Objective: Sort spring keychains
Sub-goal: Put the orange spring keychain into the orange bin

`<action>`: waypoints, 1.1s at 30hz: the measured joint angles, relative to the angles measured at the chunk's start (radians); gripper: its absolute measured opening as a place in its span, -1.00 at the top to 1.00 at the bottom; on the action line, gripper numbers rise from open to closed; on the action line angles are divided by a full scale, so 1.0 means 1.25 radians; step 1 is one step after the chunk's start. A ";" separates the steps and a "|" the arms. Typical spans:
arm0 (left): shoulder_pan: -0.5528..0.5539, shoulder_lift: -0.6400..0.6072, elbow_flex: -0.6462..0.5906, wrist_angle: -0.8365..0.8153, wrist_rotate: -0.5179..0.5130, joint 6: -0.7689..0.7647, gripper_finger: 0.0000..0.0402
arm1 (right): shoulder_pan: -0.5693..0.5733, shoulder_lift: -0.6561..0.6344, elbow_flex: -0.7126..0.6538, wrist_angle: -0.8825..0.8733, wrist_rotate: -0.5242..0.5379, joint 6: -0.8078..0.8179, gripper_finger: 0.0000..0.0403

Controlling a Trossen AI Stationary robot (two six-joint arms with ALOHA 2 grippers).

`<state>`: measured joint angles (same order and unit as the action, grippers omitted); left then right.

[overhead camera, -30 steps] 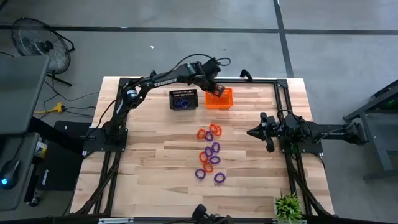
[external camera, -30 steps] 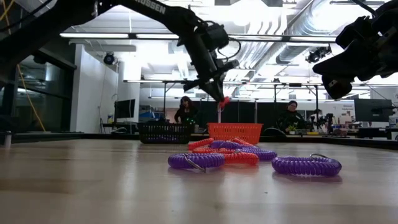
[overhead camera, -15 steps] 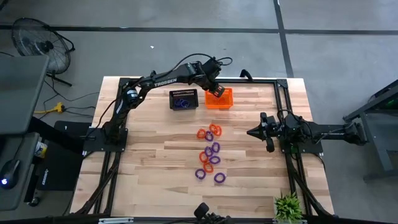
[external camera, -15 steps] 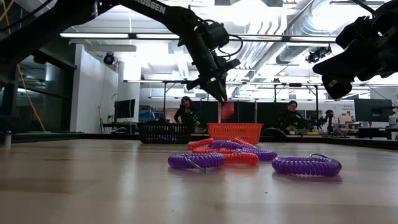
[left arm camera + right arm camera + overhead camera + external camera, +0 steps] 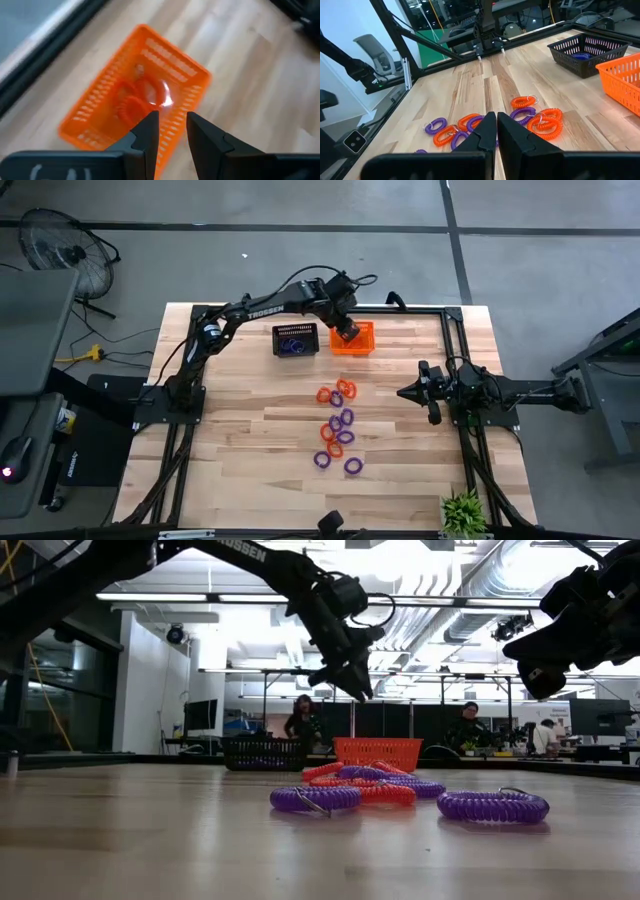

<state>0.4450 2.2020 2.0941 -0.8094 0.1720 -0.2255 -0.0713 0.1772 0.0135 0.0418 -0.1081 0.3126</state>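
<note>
Several purple and orange spring keychains (image 5: 337, 425) lie in a loose cluster at the table's middle, flat on the wood (image 5: 530, 117). My left gripper (image 5: 172, 125) hovers open above the orange basket (image 5: 356, 340), holding nothing; orange keychains (image 5: 132, 100) lie inside that basket. The black basket (image 5: 295, 340) beside it holds purple keychains (image 5: 580, 56). My right gripper (image 5: 496, 122) waits shut in the air at the table's right side (image 5: 405, 392), pointing at the cluster.
Both baskets stand side by side near the table's far edge (image 5: 265, 752), (image 5: 378, 753). A black metal frame runs along the table's edges (image 5: 460, 420). A small green plant (image 5: 462, 512) sits at the near right corner. People sit in the room beyond the table.
An orange keychain that hung at my left gripper's fingertips over the orange basket has dropped away and no longer shows below them. The left gripper has risen slightly above the basket. The right arm has kept still.
</note>
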 joint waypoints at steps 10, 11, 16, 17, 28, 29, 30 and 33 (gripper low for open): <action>-0.046 -0.035 0.001 0.010 0.035 0.018 0.51 | 0.000 0.000 0.000 0.000 0.000 0.000 0.94; -0.055 -0.047 0.000 0.000 0.026 0.018 0.51 | 0.000 0.000 0.000 0.000 0.000 0.000 0.94; -0.106 -0.088 0.000 0.010 -0.011 0.019 0.51 | 0.000 0.000 0.000 0.000 0.000 0.000 0.94; -0.117 -0.094 -0.001 0.010 -0.016 0.019 0.51 | 0.000 0.000 0.000 0.000 0.000 0.000 0.94; -0.200 -0.231 -0.252 0.158 -0.103 -0.085 0.51 | 0.000 0.000 0.000 0.000 0.000 0.000 0.94; -0.206 -0.256 -0.305 0.251 -0.108 -0.103 0.51 | 0.000 0.000 0.000 0.000 0.000 0.000 0.94; -0.210 -0.290 -0.368 0.329 -0.108 -0.124 0.51 | 0.000 0.000 0.000 0.000 0.000 0.000 0.94; -0.213 -0.405 -0.578 0.508 -0.084 -0.171 0.51 | 0.000 0.000 0.000 0.001 0.000 0.000 0.94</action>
<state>0.1786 1.6964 1.3713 -0.1740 0.0670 -0.4395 -0.0715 0.1768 0.0135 0.0431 -0.1085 0.3126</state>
